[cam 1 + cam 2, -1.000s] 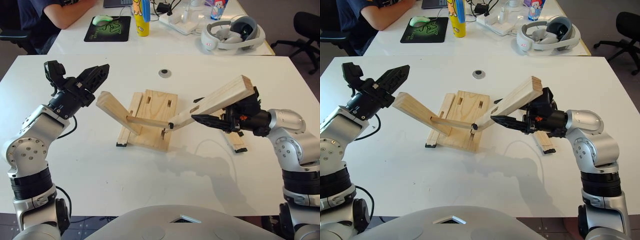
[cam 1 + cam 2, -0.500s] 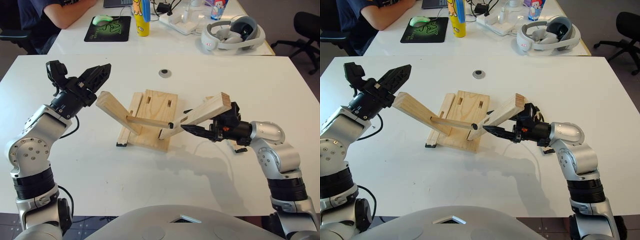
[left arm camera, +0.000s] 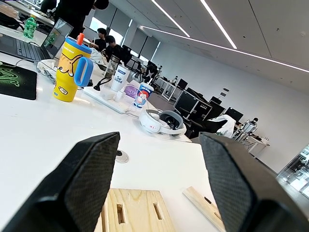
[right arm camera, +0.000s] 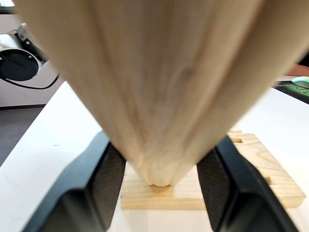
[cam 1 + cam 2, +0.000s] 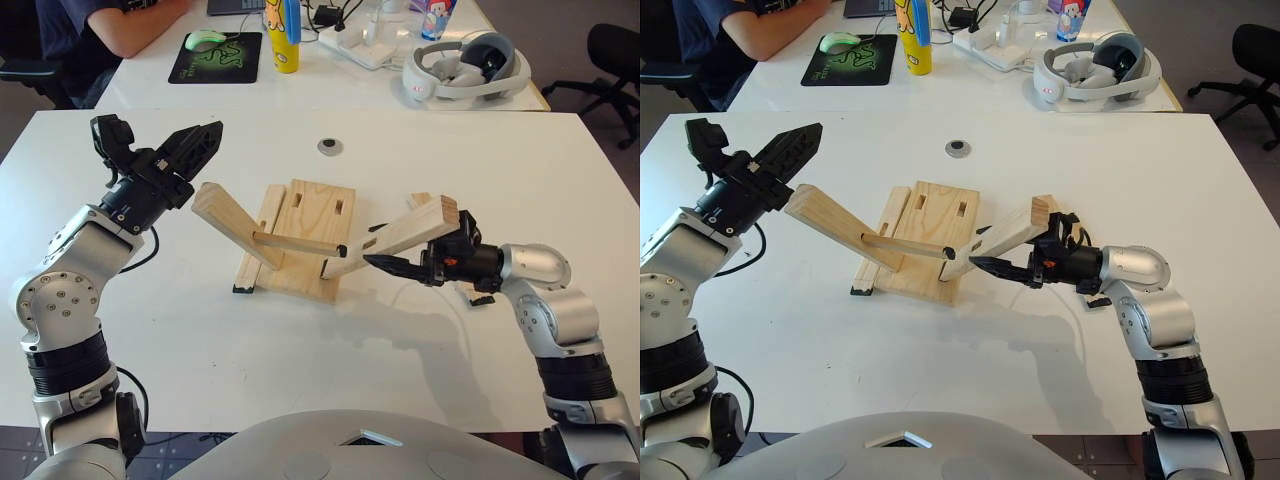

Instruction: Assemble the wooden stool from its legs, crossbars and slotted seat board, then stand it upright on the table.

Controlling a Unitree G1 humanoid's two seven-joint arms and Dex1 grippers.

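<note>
The slotted seat board (image 5: 318, 207) lies flat mid-table, with one leg (image 5: 248, 270) along its left edge. A second leg (image 5: 228, 220) slants up to the left, a crossbar (image 5: 300, 243) sticking out of it to the right. My left gripper (image 5: 200, 150) hovers open just behind that leg's top end, and its fingers (image 3: 91, 183) hold nothing. My right gripper (image 5: 385, 263) is shut on a third leg (image 5: 412, 227), which tilts down to the left. Its lower end sits close by the crossbar's free tip. In the right wrist view the leg (image 4: 159, 87) runs between the fingers (image 4: 99, 186).
Another wooden piece (image 5: 418, 201) lies under my right forearm. A cable grommet (image 5: 328, 146) sits behind the board. On the far table are a headset (image 5: 465, 65), a yellow bottle (image 5: 283, 35) and a mouse pad (image 5: 215, 57).
My right arm has lowered the held leg a little, its lower end staying next to the crossbar's tip. The left arm has barely moved.
</note>
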